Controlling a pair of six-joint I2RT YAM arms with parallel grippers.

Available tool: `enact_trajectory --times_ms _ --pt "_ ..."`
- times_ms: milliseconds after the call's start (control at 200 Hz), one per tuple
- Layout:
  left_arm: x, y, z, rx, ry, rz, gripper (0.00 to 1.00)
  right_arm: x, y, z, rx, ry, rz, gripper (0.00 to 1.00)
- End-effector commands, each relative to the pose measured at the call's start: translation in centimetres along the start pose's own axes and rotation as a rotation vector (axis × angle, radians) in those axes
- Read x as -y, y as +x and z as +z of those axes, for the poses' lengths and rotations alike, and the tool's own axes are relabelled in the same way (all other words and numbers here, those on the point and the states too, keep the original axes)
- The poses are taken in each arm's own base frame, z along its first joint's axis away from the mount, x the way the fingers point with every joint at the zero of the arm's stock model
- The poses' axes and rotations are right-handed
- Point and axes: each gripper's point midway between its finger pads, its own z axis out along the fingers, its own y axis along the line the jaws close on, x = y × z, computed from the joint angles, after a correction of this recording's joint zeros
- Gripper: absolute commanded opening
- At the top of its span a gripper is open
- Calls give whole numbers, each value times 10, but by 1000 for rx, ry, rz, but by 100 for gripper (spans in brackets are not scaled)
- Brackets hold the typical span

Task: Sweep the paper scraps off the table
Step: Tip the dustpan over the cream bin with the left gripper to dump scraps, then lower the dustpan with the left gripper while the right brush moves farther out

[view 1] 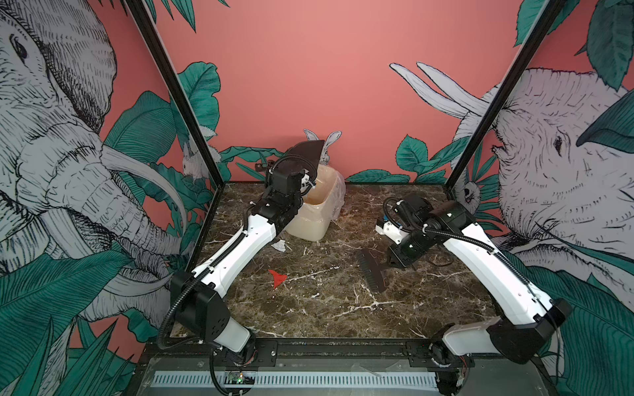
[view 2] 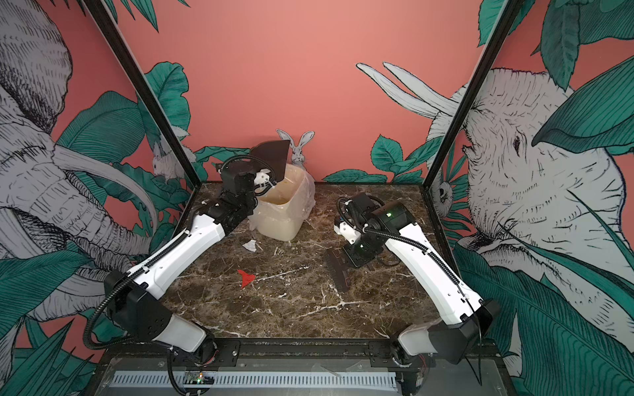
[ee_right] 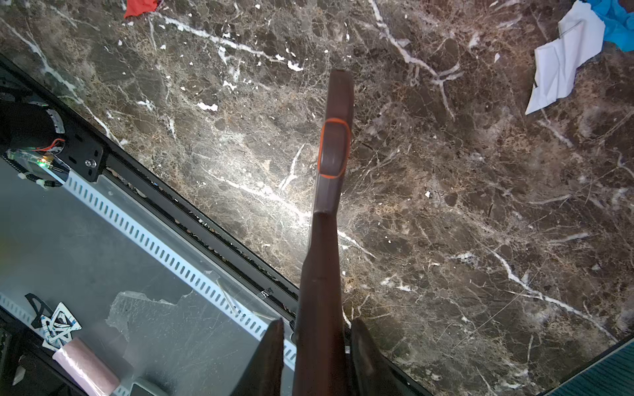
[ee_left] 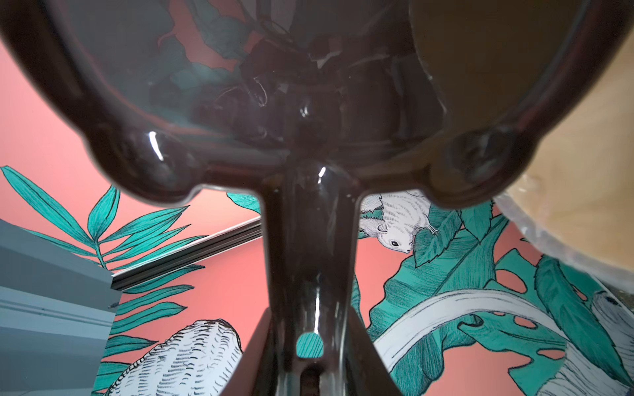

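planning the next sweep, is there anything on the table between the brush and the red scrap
Nothing. In both top views the stretch of table between the brush and the red scrap is bare marble, crossed only by white veins.

Seen from the middle of the table (view 1: pixel 326 308), 6 o'clock lies open. The bin (view 1: pixel 308 226), with the dustpan (view 1: pixel 307 151) over it, blocks 12 o'clock. The left arm (view 1: pixel 236 250) crosses 8 to 11 o'clock, and the brush (view 1: pixel 372 274) and right arm (view 1: pixel 487 274) bar 3 to 4 o'clock.
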Motion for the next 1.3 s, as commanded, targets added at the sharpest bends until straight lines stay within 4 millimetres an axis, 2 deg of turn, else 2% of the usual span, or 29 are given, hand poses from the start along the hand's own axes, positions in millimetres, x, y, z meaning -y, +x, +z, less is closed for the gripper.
enact_trajectory --times_ms 0,150,270,595,615,765,890,1130,1296 --pt "-29 26 -17 -6 -43 -132 0 -1 5 -5 14 -2 0 0" --pt "-42 39 -31 3 -29 -295 0 -3 3 -4 22 -15 3 0" --pt "-42 42 -51 26 20 -448 0 -8 -1 -1 38 -48 18 0" --pt "8 48 -103 77 305 -814 0 -28 -12 11 90 -166 54 0" --pt "9 40 -112 113 328 -822 0 -28 -12 11 91 -164 55 0" --pt "29 21 -138 178 451 -871 0 -13 -10 12 77 -100 52 0" --pt "47 5 -158 211 543 -890 0 7 -8 5 55 -7 38 0" --pt "78 -11 -186 245 668 -923 0 73 2 -15 -45 319 13 0" --pt "102 -28 -205 260 750 -899 0 108 -10 -23 -86 513 13 0"
